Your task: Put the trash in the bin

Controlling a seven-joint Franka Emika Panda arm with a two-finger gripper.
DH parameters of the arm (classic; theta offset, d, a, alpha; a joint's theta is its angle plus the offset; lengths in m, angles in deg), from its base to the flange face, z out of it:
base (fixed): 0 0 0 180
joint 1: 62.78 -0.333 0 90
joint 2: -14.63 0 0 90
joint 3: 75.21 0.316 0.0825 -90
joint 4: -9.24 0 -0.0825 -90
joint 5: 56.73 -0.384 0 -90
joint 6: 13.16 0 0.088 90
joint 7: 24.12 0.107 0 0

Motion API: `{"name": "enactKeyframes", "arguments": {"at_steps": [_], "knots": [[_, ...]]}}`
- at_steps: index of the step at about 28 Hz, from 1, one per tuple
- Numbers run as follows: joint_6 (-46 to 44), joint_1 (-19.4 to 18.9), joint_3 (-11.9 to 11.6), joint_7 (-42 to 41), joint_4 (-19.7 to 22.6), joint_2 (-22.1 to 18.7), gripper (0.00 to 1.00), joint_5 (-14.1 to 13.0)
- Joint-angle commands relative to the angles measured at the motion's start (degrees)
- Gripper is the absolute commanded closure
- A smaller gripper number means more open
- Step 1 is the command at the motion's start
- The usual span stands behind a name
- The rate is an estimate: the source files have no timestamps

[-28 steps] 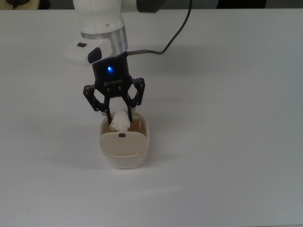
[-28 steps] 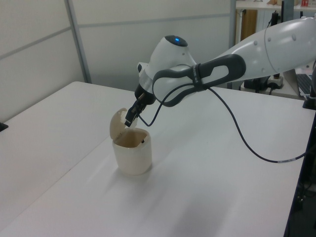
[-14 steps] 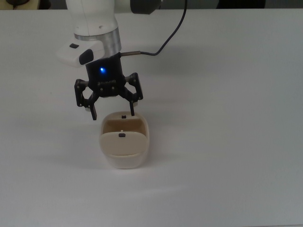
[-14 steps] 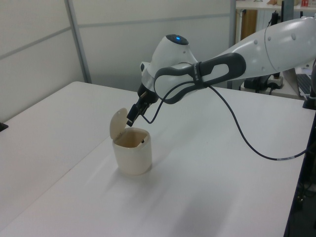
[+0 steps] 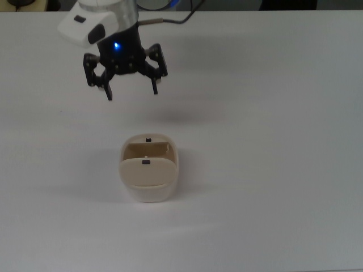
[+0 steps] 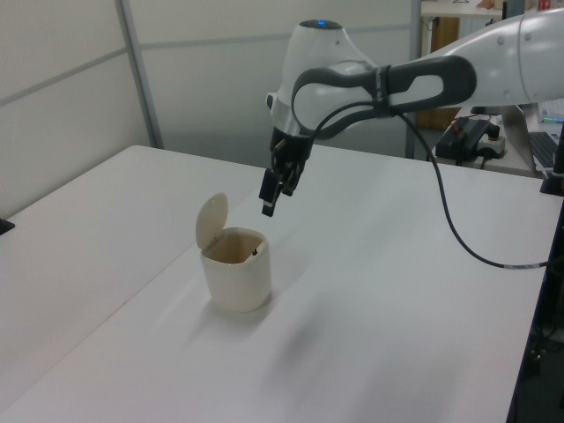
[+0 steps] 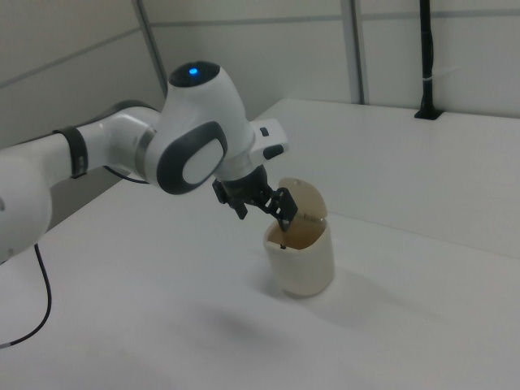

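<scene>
The cream-beige bin (image 5: 148, 181) stands on the white table with its flap lid (image 6: 211, 220) swung up and its mouth uncovered. No trash shows in any view; the bin's inside looks tan and I cannot see its bottom. My gripper (image 5: 131, 93) hangs open with nothing between its fingers. It is well above the bin and offset toward the top view's upper left. In the left view the gripper (image 6: 273, 199) is above and slightly right of the bin (image 6: 236, 278). In the right view the gripper (image 7: 262, 213) hangs just left of the bin (image 7: 305, 262).
A black cable (image 6: 449, 220) loops from the arm down across the table in the left view. The white table (image 5: 272, 170) spreads wide around the bin. A wall panel with a metal post (image 6: 137, 70) stands behind the table's far side.
One second ago the gripper held the white wad at the bin's mouth. It then opened, the wad went out of sight, and the gripper rose and drew away toward the top view's upper left.
</scene>
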Motion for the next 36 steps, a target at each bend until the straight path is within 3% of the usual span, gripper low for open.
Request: {"name": "enactKeyframes", "arguments": {"at_steps": [1, 9, 19, 24, 36], "knots": [[-9.74, -0.75, -0.43, 0.93, -2.71, -1.39, 0.00, 4.21], [-22.59, -1.01, 0.18, 11.64, -6.94, -3.05, 0.00, 10.11], [-26.90, -1.63, 0.36, 13.32, -6.32, -8.68, 0.00, 9.41], [-25.67, -4.35, 0.45, 13.41, -6.41, -8.51, 0.00, 9.32], [-25.67, -4.18, 0.18, 12.53, -5.79, -8.16, 0.00, 6.94]]}}
